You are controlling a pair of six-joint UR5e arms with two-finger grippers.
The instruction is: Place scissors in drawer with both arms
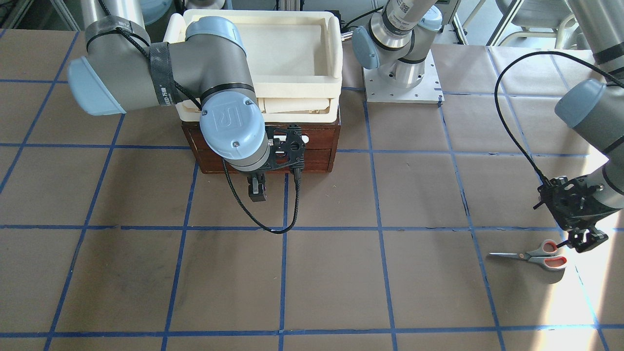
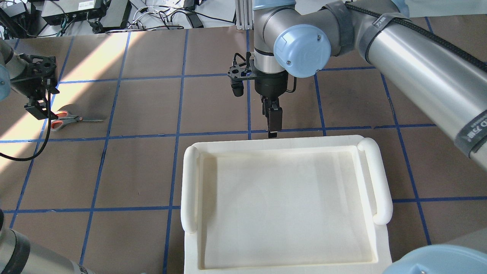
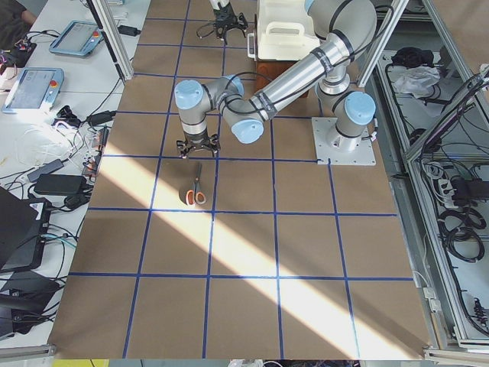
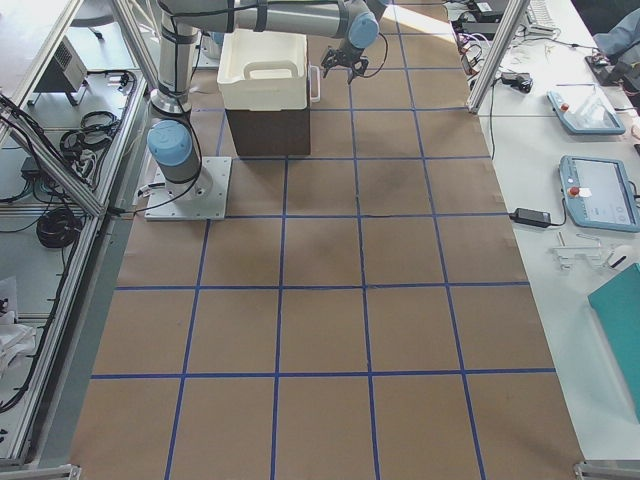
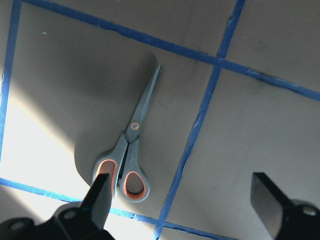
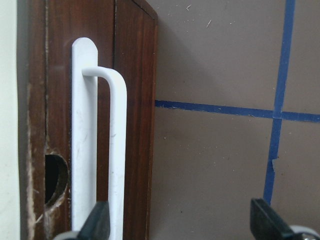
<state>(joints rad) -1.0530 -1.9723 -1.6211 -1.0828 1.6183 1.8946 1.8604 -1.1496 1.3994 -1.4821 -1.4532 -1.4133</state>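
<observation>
- Joint cap (image 1: 233, 119), light blue, on the right arm (image 1: 146, 73): embossed "UR" logo.
- Black strap (image 1: 163, 80), same arm: white print with Chinese characters, too fine to read surely.
- Second strap (image 2: 473, 131), nearer that arm's base: like white print, blurred.
- White sticker (image 1: 405, 7), on the left arm (image 1: 404, 46) near its base: square code and small digits, illegible.

Scissors (image 5: 131, 150), just ahead of the fingers (image 5: 99, 200) of the left gripper (image 5: 181, 190): silver-grey blades, grey handles, orange-red loop linings.
Drawer (image 6: 135, 100), ahead of the right gripper (image 6: 180, 215): dark reddish-brown wood grain, white bar handle (image 6: 116, 150).
Fingers: black.
Arms (image 1: 195, 63): grey-silver, light-blue joint caps.
Table covering (image 1: 331, 273): brown, blue tape grid.
Trays (image 2: 281, 141): cream.
</observation>
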